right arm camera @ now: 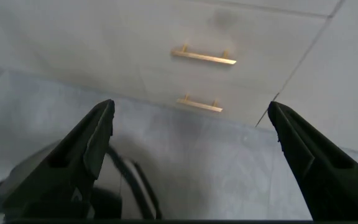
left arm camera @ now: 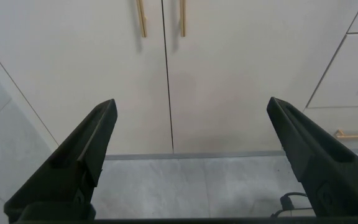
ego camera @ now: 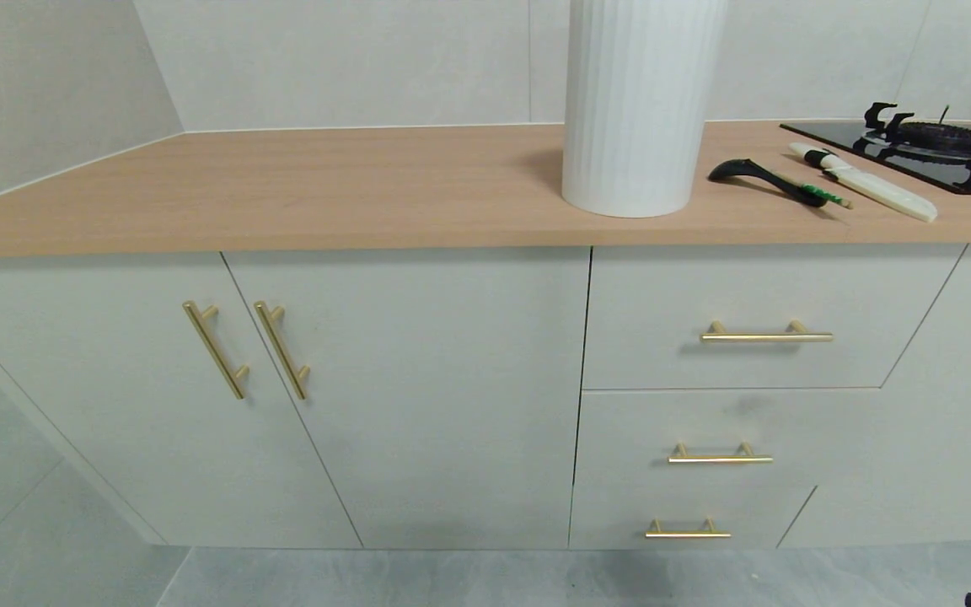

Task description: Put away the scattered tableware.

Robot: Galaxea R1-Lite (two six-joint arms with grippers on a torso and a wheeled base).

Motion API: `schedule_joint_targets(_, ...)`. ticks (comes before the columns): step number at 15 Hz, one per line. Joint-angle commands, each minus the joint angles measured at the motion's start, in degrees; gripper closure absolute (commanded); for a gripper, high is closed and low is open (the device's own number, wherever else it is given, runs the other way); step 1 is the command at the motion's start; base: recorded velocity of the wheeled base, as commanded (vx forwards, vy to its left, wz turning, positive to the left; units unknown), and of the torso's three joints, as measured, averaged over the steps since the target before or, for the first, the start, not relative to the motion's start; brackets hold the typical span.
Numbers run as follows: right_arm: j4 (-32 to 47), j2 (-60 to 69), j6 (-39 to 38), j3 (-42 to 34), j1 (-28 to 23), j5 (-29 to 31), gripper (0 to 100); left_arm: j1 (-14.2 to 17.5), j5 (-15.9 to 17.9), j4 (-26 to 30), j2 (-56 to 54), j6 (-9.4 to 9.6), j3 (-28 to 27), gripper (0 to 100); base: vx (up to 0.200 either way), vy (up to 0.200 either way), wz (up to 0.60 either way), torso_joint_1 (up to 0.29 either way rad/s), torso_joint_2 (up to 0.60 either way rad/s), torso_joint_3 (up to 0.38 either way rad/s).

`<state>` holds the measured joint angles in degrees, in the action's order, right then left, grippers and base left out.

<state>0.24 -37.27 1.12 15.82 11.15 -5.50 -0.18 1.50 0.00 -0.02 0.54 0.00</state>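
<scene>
My left hand (left arm camera: 190, 107) is spread wide and holds nothing. Past it I get two cupboard doors (left arm camera: 229, 68) with gold handles and the grey floor (left arm camera: 185, 186). My right hand (right arm camera: 190, 107) is just as wide open and empty, hanging low before the lower drawers (right arm camera: 241, 37). The head view gives me what sits higher: the tabletop (ego camera: 325, 185), where a black spoon (ego camera: 755, 175), a thin green-banded stick (ego camera: 827, 196) just beside it and a white knife (ego camera: 869, 184) lie between a tall white ribbed container (ego camera: 637, 110) and the stove (ego camera: 941, 139).
</scene>
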Motion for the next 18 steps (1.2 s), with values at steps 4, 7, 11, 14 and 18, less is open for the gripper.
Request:
schedule_joint_targets(4,-8.0,-20.2,0.0,4.1,1.9,0.0,0,0.0,0.0,0.0,0.0,-0.01,0.0,0,0.0,0.0,0.0,0.0,0.0,0.0)
schedule_joint_targets(7,-11.8,-30.4,0.1,6.8,2.0,-1.5,0,0.0,0.0,0.0,0.0,-0.01,0.0,0,0.0,0.0,0.0,0.0,0.0,0.0)
schedule_joint_targets(11,-23.5,-49.7,0.5,10.4,1.9,-1.1,0,0.0,0.0,0.0,0.0,-0.01,0.0,0,0.0,0.0,0.0,0.0,0.0,0.0)
schedule_joint_targets(14,-27.9,-57.7,0.8,12.7,0.9,-0.1,0,0.0,0.0,0.0,0.0,-0.01,0.0,0,0.0,0.0,0.0,0.0,0.0,0.0)
schedule_joint_targets(18,-39.1,-66.4,0.4,11.2,0.8,1.8,0,0.0,0.0,0.0,0.0,-0.01,0.0,0,0.0,0.0,0.0,0.0,0.0,0.0)
